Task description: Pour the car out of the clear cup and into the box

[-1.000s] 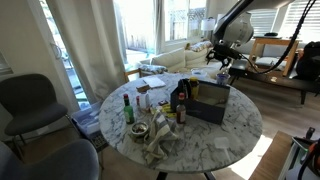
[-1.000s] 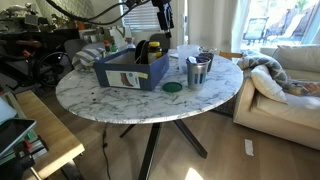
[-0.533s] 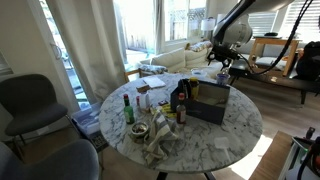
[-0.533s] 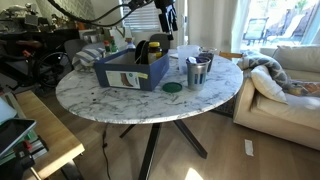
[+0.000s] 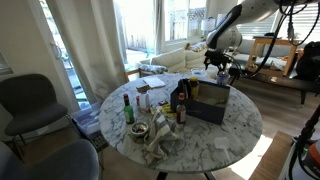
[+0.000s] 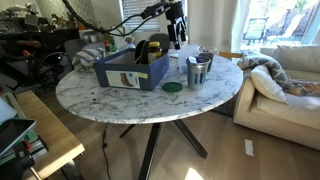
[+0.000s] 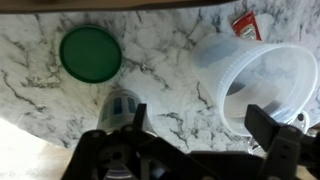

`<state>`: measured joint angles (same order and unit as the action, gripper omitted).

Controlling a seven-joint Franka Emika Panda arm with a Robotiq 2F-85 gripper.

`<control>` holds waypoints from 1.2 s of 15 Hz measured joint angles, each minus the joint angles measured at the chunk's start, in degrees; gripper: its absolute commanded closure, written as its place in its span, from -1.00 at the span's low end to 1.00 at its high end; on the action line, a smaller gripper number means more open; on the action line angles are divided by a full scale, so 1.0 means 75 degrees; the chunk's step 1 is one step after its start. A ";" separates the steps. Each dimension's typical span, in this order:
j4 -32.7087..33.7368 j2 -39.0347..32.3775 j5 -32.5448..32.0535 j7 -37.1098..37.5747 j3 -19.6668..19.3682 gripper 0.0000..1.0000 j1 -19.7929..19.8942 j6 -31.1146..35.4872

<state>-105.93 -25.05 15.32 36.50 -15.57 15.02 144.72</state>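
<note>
The clear cup [image 7: 258, 80] stands upright on the marble table, seen from above at the right of the wrist view. I cannot make out the car inside it. My gripper [image 7: 200, 125] is open and empty above the table, with its right finger over the cup's rim. In both exterior views the gripper [image 6: 178, 35] [image 5: 222, 62] hangs above the cups [image 6: 198, 68], beside the navy box [image 6: 133, 68] [image 5: 210, 103]. The box holds several items.
A green lid [image 7: 90, 53] [image 6: 172, 87] lies flat on the table near the cups. A metal cup sits under my left finger, and a red packet [image 7: 246, 25] lies beyond the cup. Bottles [image 5: 127, 108] and a crumpled cloth [image 5: 160, 140] fill the table's other side.
My gripper has moved a short way over the cups and has come down a little. It stays open, and nothing on the table has moved.
</note>
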 measured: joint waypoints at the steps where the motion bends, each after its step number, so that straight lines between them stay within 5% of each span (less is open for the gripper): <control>1: 0.0146 -0.0134 0.0002 0.0077 0.0002 -1.00 -0.0009 -0.0034; 5: 0.0557 -0.0600 0.0410 0.0105 0.0119 -1.00 0.0037 -0.0037; 7: 0.0708 -0.0798 0.0686 0.0088 0.0218 -0.74 0.0104 -0.0037; 8: 0.0768 -0.0883 0.0820 0.0071 0.0274 -0.39 0.0142 -0.0035; 10: 0.0888 -0.1019 0.1029 0.0055 0.0349 -0.24 0.0205 -0.0024; 18: 0.1159 -0.1152 0.1393 0.0052 0.0458 0.98 0.0390 -0.0020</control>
<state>-97.24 -33.69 25.77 36.89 -12.13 17.95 144.57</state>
